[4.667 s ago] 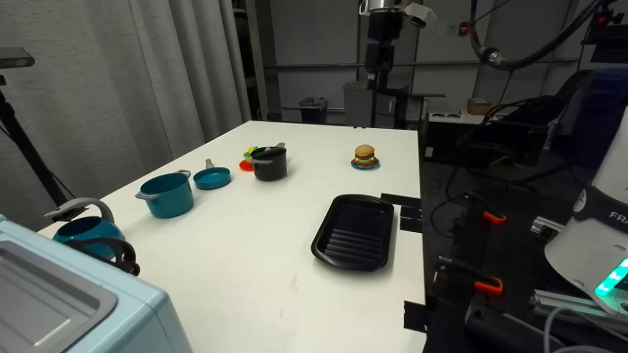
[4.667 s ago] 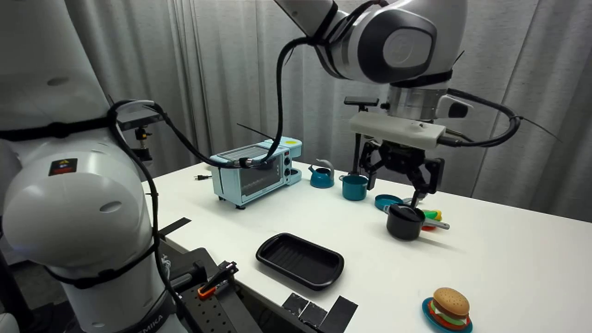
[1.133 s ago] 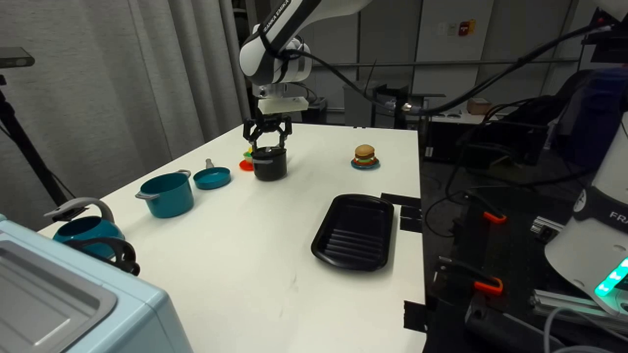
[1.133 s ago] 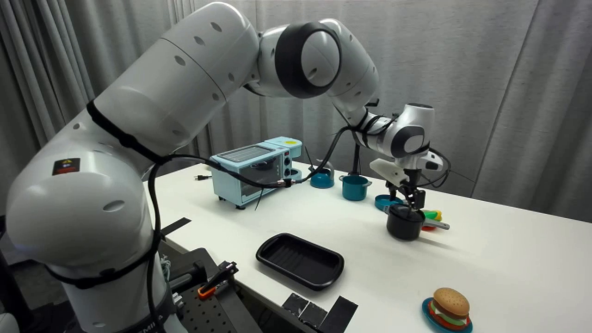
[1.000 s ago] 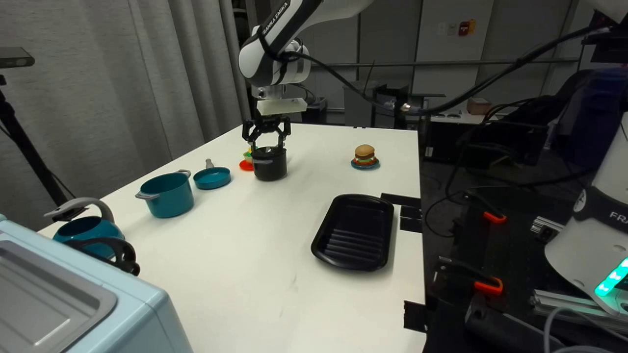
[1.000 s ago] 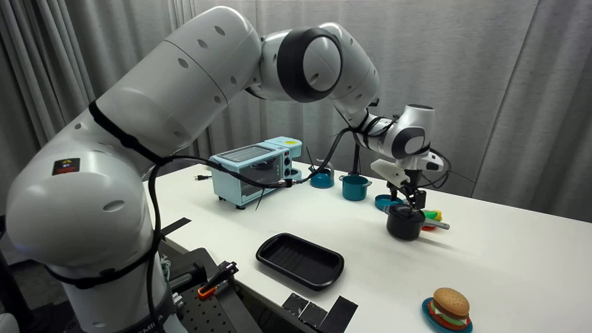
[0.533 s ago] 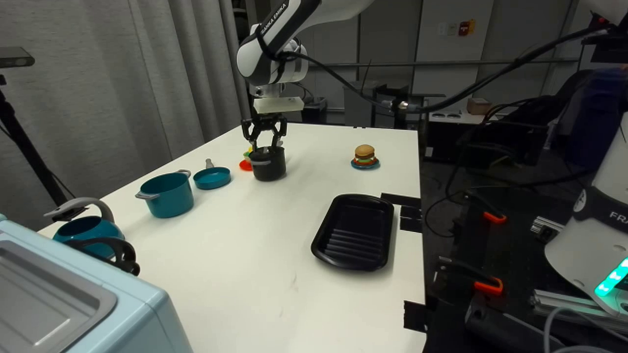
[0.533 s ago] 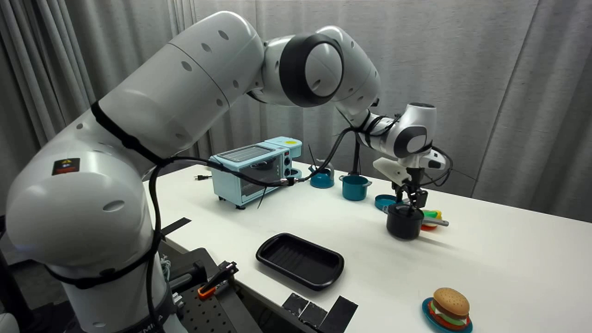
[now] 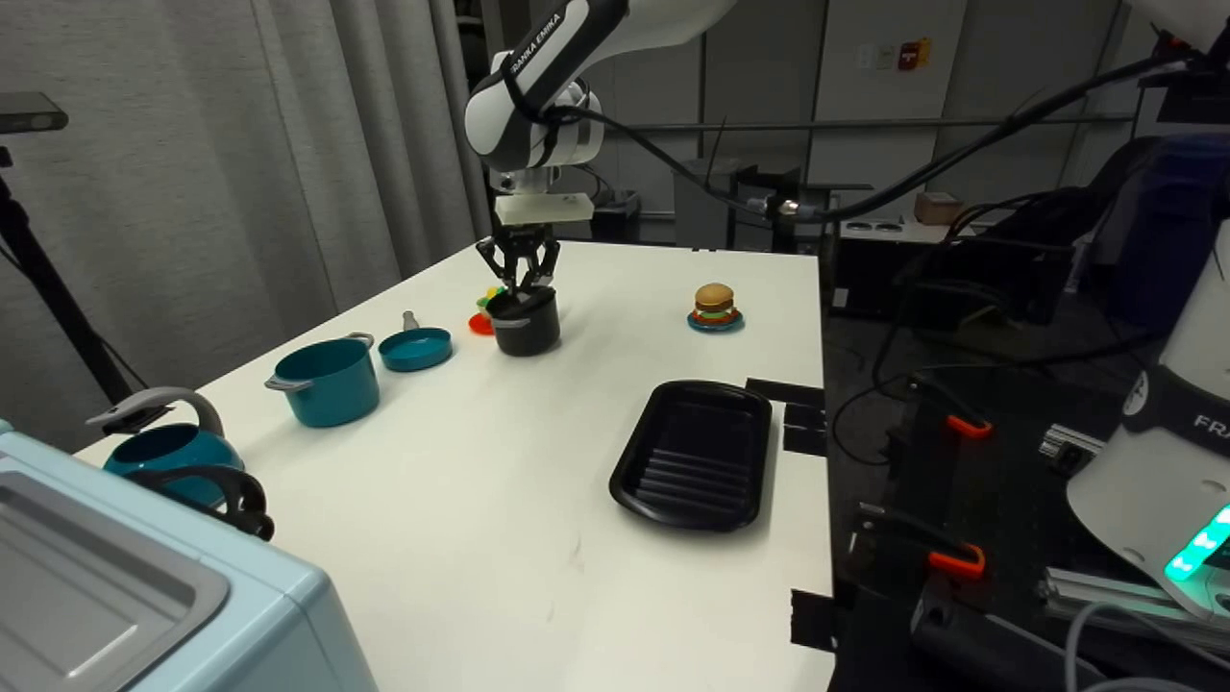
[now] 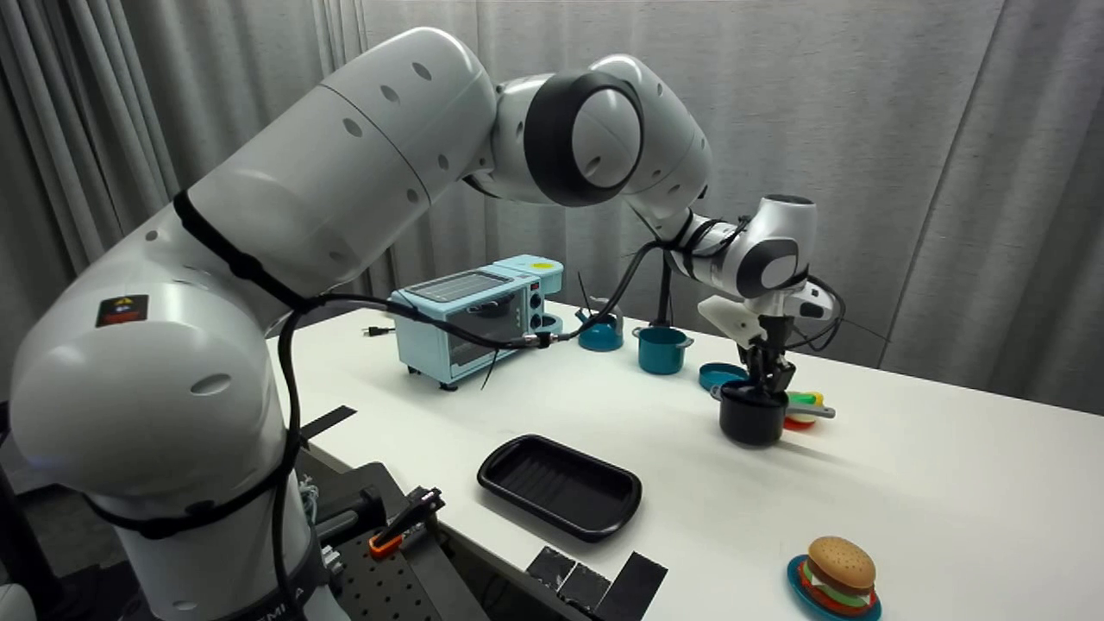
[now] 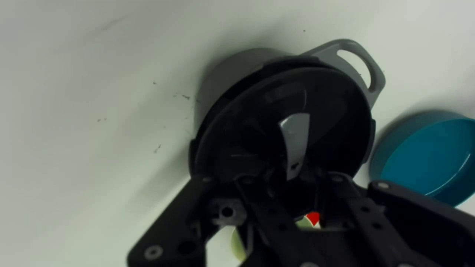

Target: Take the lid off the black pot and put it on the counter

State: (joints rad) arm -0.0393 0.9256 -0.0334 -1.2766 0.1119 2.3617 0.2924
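Note:
The black pot (image 9: pixel 528 333) stands on the white counter (image 9: pixel 480 500), its grey side handle (image 10: pixel 811 412) reaching out in an exterior view. Over its mouth lies the dark lid (image 11: pixel 337 122); a dark strip of pot rim shows past one side of it in the wrist view. The lid's grey knob (image 11: pixel 298 129) runs down between the fingertips of my gripper (image 11: pixel 293 173), which is shut on it. In both exterior views the gripper (image 9: pixel 520 286) points down at the pot's top, fingers drawn together. The fingers hide the knob's lower end and part of the lid.
Close by are a teal pan (image 9: pixel 415 350) and a red plate (image 9: pixel 482 325) with toy food. Farther along stand a teal pot (image 9: pixel 327 384), a teal kettle (image 10: pixel 600 332) and a light-blue oven (image 10: pixel 474 319). A black grill pan (image 9: pixel 694 457) and toy burger (image 9: pixel 714 303) lie opposite.
Earlier the arm reached out and down over the pot. Within the last second the spread fingers came together on the lid's knob, and the pot shifted slightly.

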